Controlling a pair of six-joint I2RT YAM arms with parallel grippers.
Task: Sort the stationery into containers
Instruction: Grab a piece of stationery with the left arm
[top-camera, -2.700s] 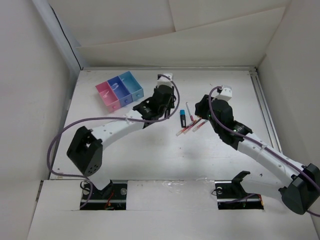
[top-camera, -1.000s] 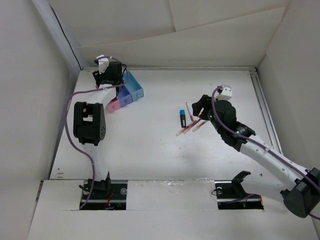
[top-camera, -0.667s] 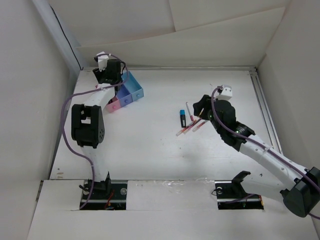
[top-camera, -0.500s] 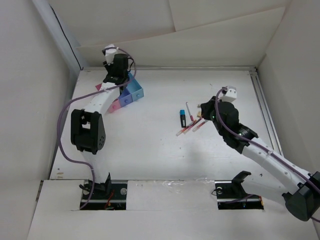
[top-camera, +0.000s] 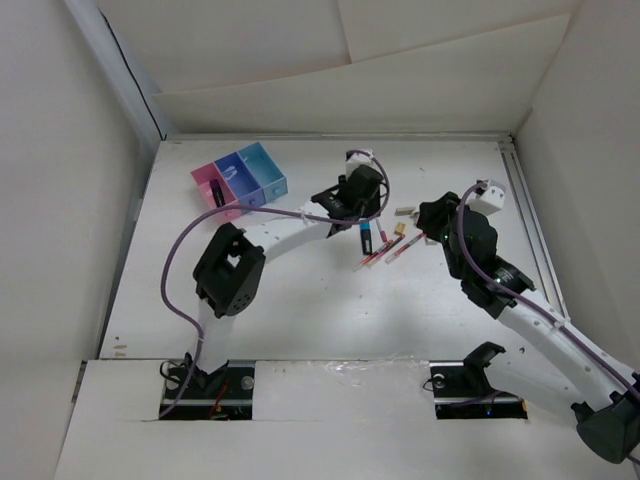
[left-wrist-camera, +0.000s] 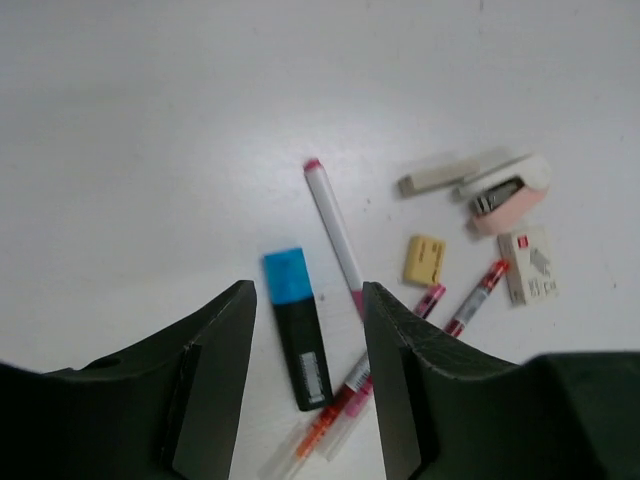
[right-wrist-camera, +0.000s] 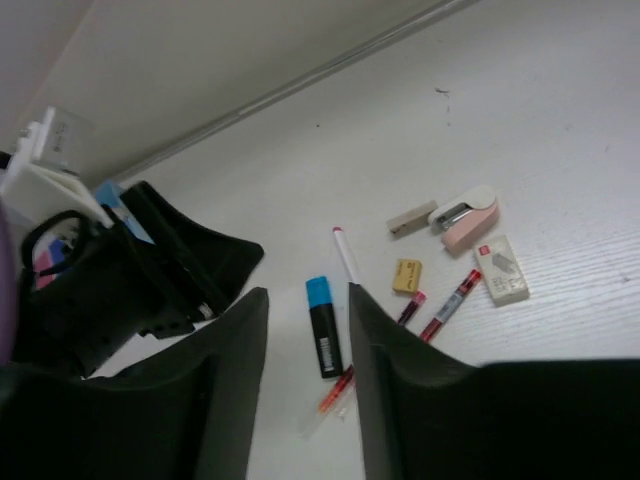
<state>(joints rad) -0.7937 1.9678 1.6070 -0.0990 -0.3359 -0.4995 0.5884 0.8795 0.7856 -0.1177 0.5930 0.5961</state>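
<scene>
The stationery lies in a loose cluster mid-table: a black marker with a blue cap (top-camera: 366, 237) (left-wrist-camera: 298, 340) (right-wrist-camera: 323, 340), a white pen (left-wrist-camera: 334, 238), thin red pens (left-wrist-camera: 480, 297) (top-camera: 381, 255), a yellow eraser (left-wrist-camera: 424, 259) and a beige eraser (right-wrist-camera: 412, 218). My left gripper (top-camera: 352, 212) (left-wrist-camera: 307, 300) hovers open just above the marker, holding nothing. My right gripper (top-camera: 432, 215) (right-wrist-camera: 307, 295) stands open and empty to the right of the cluster. The containers sit at the far left: pink (top-camera: 207, 180) with a dark piece inside, purple-blue (top-camera: 237, 172) and light blue (top-camera: 263, 165).
A pink and white stapler (left-wrist-camera: 510, 185) (right-wrist-camera: 468, 216) and a small white boxed eraser (left-wrist-camera: 528, 265) lie at the right edge of the cluster. The left arm (top-camera: 290, 225) stretches across the table from the left. White walls close in the table.
The left arm has swung from the containers to above the stationery cluster, and a dark piece now lies in the pink container. The right gripper has drawn back to the right, uncovering the erasers.
</scene>
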